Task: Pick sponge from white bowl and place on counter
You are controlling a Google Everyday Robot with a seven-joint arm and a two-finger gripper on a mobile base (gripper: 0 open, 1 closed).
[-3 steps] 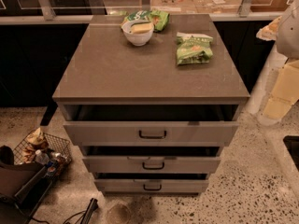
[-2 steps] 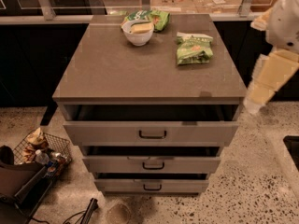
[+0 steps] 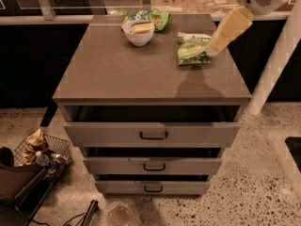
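Observation:
The white bowl (image 3: 138,36) stands at the back of the counter (image 3: 127,74), left of its middle. The sponge (image 3: 141,27) lies in the bowl, its pale yellow foam showing. My arm reaches in from the top right, with a white joint and a pale yellow link. The gripper (image 3: 210,51) is at the arm's tip over the counter's right side. It is high above the counter, overlapping a green snack bag (image 3: 192,50) only in the view, and well to the right of the bowl.
A second green snack bag (image 3: 155,17) lies just behind the bowl. The cabinet's three drawers (image 3: 153,134) stand slightly pulled out. A wire basket of clutter (image 3: 42,152) sits on the floor at the left. A white post (image 3: 275,65) stands at the right.
My arm has swung from the right edge of the view up and left over the counter, and its tip is now high above the counter. The bowl and sponge have not moved.

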